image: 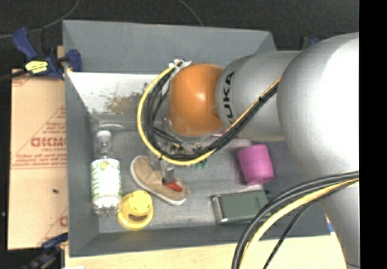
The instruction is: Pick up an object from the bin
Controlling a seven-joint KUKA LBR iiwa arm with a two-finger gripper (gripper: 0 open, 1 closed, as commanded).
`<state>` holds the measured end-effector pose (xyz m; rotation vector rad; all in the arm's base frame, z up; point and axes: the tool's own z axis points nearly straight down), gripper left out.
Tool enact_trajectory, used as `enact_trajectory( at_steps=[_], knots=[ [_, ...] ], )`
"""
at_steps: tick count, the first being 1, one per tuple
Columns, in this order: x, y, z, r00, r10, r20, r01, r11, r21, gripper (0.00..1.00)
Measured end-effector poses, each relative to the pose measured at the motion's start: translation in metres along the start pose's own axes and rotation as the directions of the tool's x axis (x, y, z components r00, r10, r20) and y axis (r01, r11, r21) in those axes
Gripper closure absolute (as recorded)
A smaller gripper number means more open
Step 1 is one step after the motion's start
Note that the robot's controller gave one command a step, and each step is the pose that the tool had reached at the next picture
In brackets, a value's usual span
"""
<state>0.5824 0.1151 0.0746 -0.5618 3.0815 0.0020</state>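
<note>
Jaws seen down at small beige fabric shoe with red patch (156, 181), lying left of centre in grey metal bin (78, 171), beside yellow round plastic toy (135, 208). Opening of jaws cannot be told.

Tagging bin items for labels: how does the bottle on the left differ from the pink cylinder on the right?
The bottle is clear with a green-yellow label; the pink cylinder is opaque and one colour. The bottle is long and slim; the cylinder is short and stout. Both rest on the bin floor.
</note>
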Motion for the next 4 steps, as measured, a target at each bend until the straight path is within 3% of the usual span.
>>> enact_trajectory(
  at_steps=[1, 2, 3, 4],
  knots=[
    [0.008, -0.004, -0.001, 0.999, -0.045, 0.029, 0.045, 0.999, -0.005, 1.00],
    [-0.004, -0.004, 0.000, 0.998, -0.063, -0.008, 0.063, 0.998, -0.005, 1.00],
    [0.008, -0.006, -0.004, 0.999, -0.040, 0.032, 0.040, 0.999, -0.008, 1.00],
    [-0.003, -0.010, -0.001, 0.999, -0.052, -0.006, 0.052, 0.999, -0.011, 1.00]
  ],
)
